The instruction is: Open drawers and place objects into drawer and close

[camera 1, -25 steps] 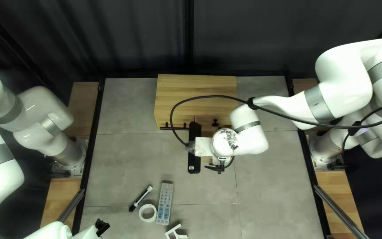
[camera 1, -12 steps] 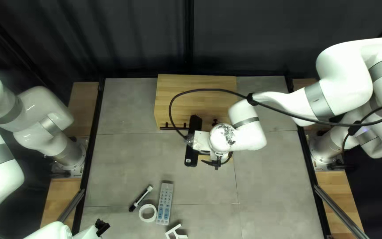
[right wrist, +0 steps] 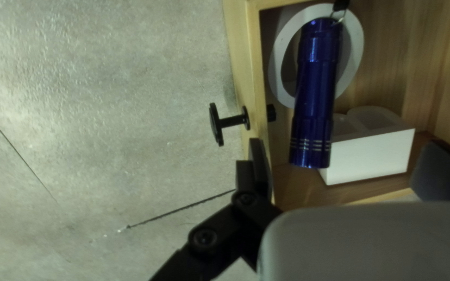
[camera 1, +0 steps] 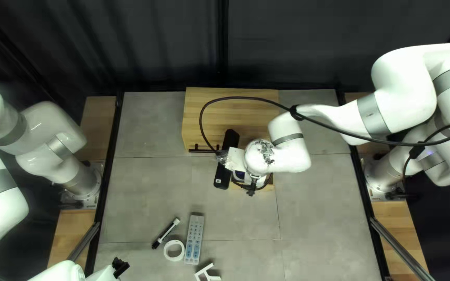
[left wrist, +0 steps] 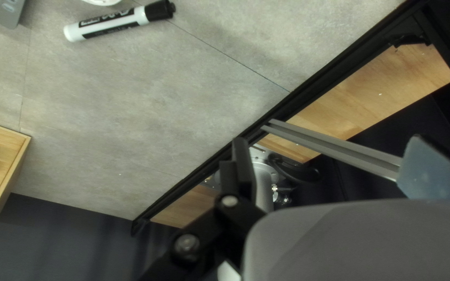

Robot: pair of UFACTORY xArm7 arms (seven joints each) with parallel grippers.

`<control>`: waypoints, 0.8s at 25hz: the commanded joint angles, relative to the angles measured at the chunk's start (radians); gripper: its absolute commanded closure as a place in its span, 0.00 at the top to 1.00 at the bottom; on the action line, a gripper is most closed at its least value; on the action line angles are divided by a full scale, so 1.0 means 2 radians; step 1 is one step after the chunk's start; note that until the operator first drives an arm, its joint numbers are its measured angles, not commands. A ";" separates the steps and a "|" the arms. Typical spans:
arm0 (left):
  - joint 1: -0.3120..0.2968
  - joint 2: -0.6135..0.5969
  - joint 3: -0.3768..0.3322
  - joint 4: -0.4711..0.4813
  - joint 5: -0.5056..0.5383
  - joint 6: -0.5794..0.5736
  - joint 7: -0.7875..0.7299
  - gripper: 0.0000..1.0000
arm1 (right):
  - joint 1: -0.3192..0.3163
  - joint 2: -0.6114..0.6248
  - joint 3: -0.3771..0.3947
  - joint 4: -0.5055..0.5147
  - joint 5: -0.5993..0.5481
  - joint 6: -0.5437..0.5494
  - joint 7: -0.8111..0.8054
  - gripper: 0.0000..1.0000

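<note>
At the middle of the top left view, my right gripper point(camera 1: 238, 160) hangs over the pulled-out drawer point(camera 1: 267, 188), fingertips hidden. In the right wrist view that gripper point(right wrist: 346, 167) is open, one finger over the drawer's front wall, the other over its inside. Ahead of it a blue flashlight point(right wrist: 316, 93) lies across a white ring point(right wrist: 357, 47), beside a white block point(right wrist: 368, 156). My left gripper point(camera 1: 120, 266) is low at the left; its wrist view shows the gripper point(left wrist: 332, 165) open, holding nothing. A marker point(left wrist: 113, 24) lies on the table ahead of it.
The wooden cabinet point(camera 1: 230, 99) stands at the far edge, with a black bar handle point(camera 1: 200, 151) on its front. A grey remote point(camera 1: 194, 239), a white tape roll point(camera 1: 166, 251) and a white angular piece point(camera 1: 208, 272) lie near the front. The drawer has a black knob point(right wrist: 215, 124).
My right arm's end has moved slightly toward the far edge and leftward, and has turned. The blue flashlight shows beside it in the top left view. My left arm has stayed still.
</note>
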 commanded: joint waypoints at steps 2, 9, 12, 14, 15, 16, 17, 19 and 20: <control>0.000 0.000 0.000 0.000 0.000 0.000 0.000 1.00 | -0.004 -0.001 0.000 -0.011 0.008 -0.016 -0.001 1.00; 0.000 0.000 0.000 0.000 0.000 0.000 0.000 1.00 | -0.009 -0.007 0.008 -0.011 0.027 -0.027 -0.034 1.00; 0.000 0.000 0.000 0.000 0.000 0.000 0.000 1.00 | -0.004 -0.015 0.016 -0.003 0.034 -0.018 -0.048 1.00; 0.000 0.000 0.000 0.000 0.000 0.000 0.000 1.00 | 0.001 -0.017 0.024 0.002 0.038 -0.016 -0.059 1.00; 0.000 0.000 0.000 0.000 0.000 0.000 0.000 1.00 | 0.003 -0.017 0.028 0.003 0.040 -0.018 -0.065 1.00; 0.000 0.000 0.000 0.000 0.000 0.000 0.000 1.00 | 0.004 -0.016 0.032 0.002 0.042 -0.021 -0.072 1.00; 0.000 0.000 0.000 0.000 0.000 0.000 0.000 1.00 | 0.005 -0.016 0.034 0.000 0.043 -0.024 -0.076 1.00; 0.000 0.000 0.000 0.000 0.000 0.000 0.000 1.00 | 0.008 -0.025 0.038 -0.014 0.043 -0.032 -0.084 1.00; 0.000 0.000 0.000 0.000 0.000 0.000 0.000 1.00 | 0.009 -0.030 0.038 -0.019 0.039 -0.032 -0.084 1.00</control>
